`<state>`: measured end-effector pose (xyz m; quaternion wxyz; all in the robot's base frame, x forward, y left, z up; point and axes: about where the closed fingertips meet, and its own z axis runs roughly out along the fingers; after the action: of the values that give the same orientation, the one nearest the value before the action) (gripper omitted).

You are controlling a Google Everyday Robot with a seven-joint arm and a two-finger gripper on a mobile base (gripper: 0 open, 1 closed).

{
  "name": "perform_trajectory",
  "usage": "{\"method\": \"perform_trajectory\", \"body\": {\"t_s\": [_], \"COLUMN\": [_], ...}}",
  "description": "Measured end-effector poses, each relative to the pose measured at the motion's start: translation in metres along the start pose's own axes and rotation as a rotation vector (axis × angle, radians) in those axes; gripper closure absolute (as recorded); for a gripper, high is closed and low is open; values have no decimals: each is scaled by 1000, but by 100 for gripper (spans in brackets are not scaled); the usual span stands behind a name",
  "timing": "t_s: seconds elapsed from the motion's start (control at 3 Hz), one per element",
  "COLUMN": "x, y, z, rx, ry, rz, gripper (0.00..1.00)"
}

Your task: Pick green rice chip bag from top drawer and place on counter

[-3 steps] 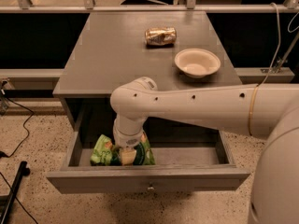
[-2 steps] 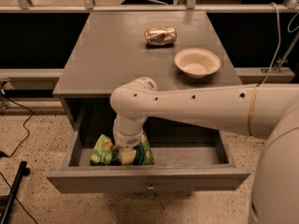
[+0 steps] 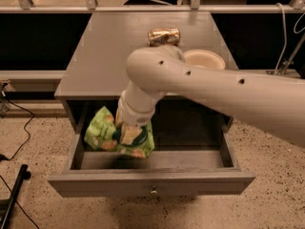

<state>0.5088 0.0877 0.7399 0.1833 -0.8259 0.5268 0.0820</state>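
Though arm (image 3: pixel 214 80) half-hides bowl (image 3: pixel 206 57): gripper (image 3: pixel 128 130) over top drawer (image 3: pixel 152 182), fingers (image 3: pixel 127 134) seemingly around green rice chip bag (image 3: pixel 101 133).

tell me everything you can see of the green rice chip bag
The green rice chip bag is glossy bright green with tan chip pictures and a dark logo patch. It is crumpled, held at its middle from above by the gripper, seemingly hanging above the left part of the open top drawer, a shadow beneath it.

One hand (image 3: pixel 127 131) over one drawer (image 3: pixel 190 183), one bag (image 3: pixel 99 133), one can (image 3: pixel 163 36), one bowl (image 3: pixel 206 59).
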Motion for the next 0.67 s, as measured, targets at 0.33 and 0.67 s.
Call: {"method": "perform_trajectory", "body": {"t_s": [0.33, 0.67], "x": [-14, -25], "y": [-14, -34], "z": [-65, -120], "rx": [67, 107], "ry": [8, 56], "rz": [-41, -80], "gripper": [95, 96]}}
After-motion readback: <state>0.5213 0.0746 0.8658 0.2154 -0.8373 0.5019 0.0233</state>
